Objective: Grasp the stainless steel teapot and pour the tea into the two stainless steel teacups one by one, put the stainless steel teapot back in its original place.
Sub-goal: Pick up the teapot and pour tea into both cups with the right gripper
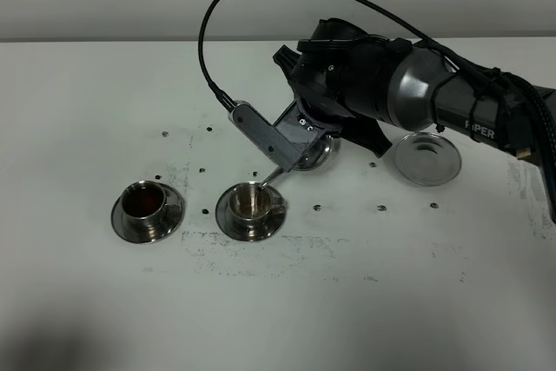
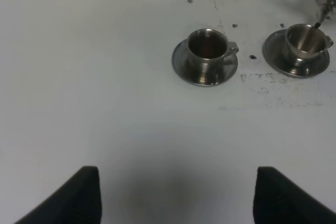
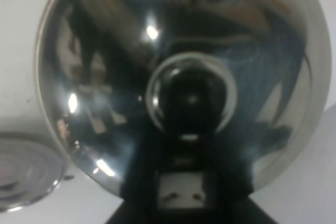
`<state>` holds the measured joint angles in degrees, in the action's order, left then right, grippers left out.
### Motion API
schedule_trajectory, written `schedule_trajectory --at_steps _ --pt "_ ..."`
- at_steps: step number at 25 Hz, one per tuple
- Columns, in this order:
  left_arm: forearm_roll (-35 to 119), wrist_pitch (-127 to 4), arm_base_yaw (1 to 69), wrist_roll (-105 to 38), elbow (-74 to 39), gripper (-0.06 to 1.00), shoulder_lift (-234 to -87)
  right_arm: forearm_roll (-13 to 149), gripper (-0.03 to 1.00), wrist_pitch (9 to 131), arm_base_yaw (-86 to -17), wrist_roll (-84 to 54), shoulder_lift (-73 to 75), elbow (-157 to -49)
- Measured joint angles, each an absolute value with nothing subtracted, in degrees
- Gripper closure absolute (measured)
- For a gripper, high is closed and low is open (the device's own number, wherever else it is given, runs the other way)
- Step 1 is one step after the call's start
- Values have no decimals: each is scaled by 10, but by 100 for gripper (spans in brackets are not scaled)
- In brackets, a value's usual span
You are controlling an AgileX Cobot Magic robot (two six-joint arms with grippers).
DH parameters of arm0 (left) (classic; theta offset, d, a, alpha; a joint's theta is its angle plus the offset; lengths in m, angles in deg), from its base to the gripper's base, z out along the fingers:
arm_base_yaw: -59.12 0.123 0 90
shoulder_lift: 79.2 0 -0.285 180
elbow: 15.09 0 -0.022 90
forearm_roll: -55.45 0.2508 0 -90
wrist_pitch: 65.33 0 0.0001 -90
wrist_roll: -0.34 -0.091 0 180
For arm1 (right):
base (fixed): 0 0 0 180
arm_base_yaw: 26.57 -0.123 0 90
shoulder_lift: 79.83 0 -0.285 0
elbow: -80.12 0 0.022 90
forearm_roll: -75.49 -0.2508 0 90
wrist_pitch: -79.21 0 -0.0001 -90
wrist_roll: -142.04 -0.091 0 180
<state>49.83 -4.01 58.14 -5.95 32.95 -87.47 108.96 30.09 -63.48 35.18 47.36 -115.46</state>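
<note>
Pouring into the second cup (image 1: 252,202), right tool (image 1: 306,128) clamped on the teapot (image 3: 105,77), left tool (image 2: 176,182) apart; next, level teapot, return it to disc (image 1: 425,159)

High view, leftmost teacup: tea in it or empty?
Holds tea: dark reddish-brown liquid shows inside the leftmost teacup; how full, cannot tell.

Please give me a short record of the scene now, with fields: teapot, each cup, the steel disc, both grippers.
teapot: held tilted by right gripper, spout at the middle cup
left cup: holds dark tea
middle cup: upright, fill unclear
steel disc: nothing on it
left gripper: open, empty
</note>
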Motion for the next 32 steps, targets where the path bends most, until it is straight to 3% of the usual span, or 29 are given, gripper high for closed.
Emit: schedule_trajectory --at_steps 32 --pt "498 -40 581 -59 330 36 -875 1178 79 294 -670 325 474 -1155"
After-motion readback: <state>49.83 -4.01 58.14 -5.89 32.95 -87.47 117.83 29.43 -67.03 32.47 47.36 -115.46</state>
